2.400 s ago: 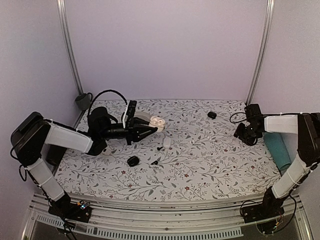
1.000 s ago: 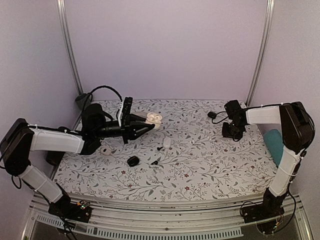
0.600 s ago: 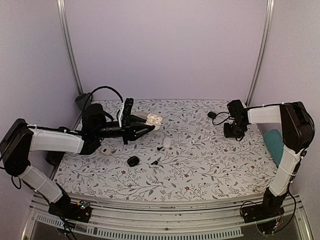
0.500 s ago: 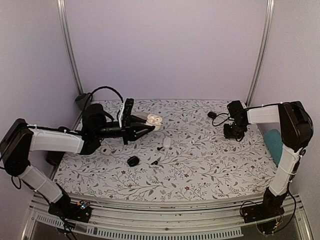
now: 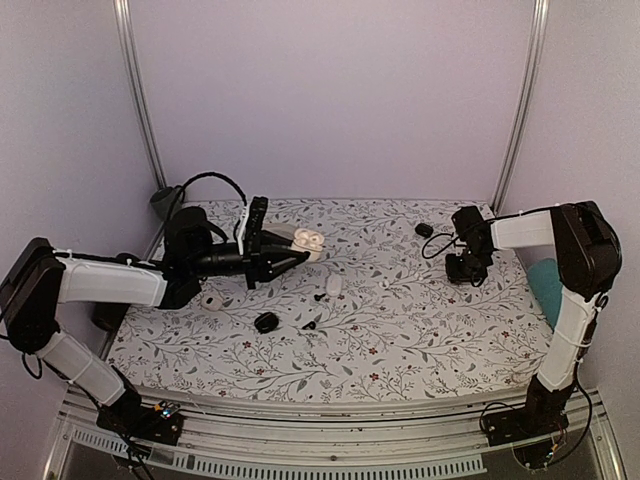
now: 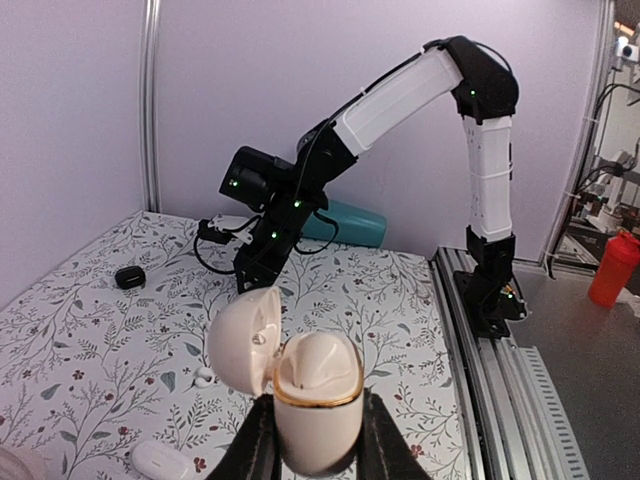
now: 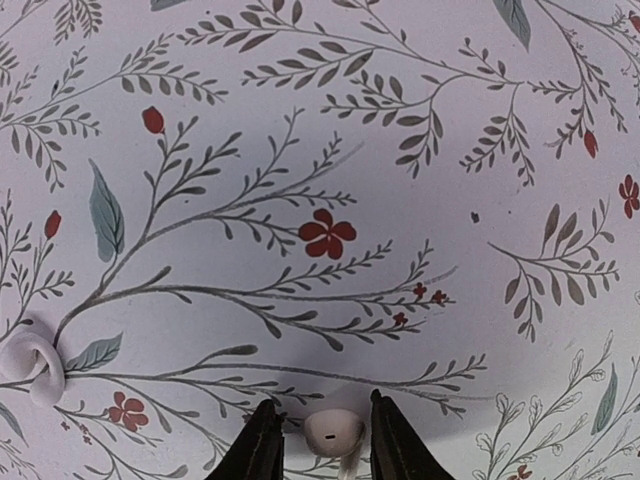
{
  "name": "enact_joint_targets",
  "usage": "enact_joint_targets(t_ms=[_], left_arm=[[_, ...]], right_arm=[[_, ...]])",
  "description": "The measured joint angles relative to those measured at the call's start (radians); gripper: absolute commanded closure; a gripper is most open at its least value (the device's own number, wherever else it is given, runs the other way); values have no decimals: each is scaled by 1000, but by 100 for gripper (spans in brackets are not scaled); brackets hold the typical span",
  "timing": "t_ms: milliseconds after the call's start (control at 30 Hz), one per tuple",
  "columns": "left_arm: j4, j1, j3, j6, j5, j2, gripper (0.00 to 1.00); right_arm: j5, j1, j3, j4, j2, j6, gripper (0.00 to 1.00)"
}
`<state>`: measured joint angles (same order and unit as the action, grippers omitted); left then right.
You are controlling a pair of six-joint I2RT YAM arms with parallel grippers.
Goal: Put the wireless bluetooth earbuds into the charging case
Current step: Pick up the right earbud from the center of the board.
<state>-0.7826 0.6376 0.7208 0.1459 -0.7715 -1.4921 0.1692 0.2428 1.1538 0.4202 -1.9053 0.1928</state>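
Observation:
My left gripper (image 5: 288,252) is shut on the cream charging case (image 5: 306,240) and holds it above the table's back left. In the left wrist view the case (image 6: 315,405) stands upright between the fingers with its lid hinged open to the left. My right gripper (image 5: 463,270) points down close over the cloth at the back right. In the right wrist view it (image 7: 323,440) is part open around a glossy white earbud (image 7: 333,432). A second white earbud (image 5: 385,283) lies on the cloth mid-table, and it also shows in the left wrist view (image 6: 205,377).
A white oval case (image 5: 333,285) lies near centre. Black bits (image 5: 320,297) and a black case (image 5: 266,322) lie in front of it, and another black piece (image 5: 424,230) at the back. A teal roll (image 5: 552,292) lies at the right edge. A small white knot (image 7: 30,367) lies near my right gripper.
My right arm has swung from the right edge inward toward the back middle and dropped slightly. My left gripper has lifted the open case a little.

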Motion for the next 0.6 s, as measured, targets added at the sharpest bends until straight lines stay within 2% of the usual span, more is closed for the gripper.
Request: enact_joint_targets(t_ms=[600], left_arm=[[3,1,6,0,6,10,100]], right_arm=[[-21,-17,1,5,0,-10,80]])
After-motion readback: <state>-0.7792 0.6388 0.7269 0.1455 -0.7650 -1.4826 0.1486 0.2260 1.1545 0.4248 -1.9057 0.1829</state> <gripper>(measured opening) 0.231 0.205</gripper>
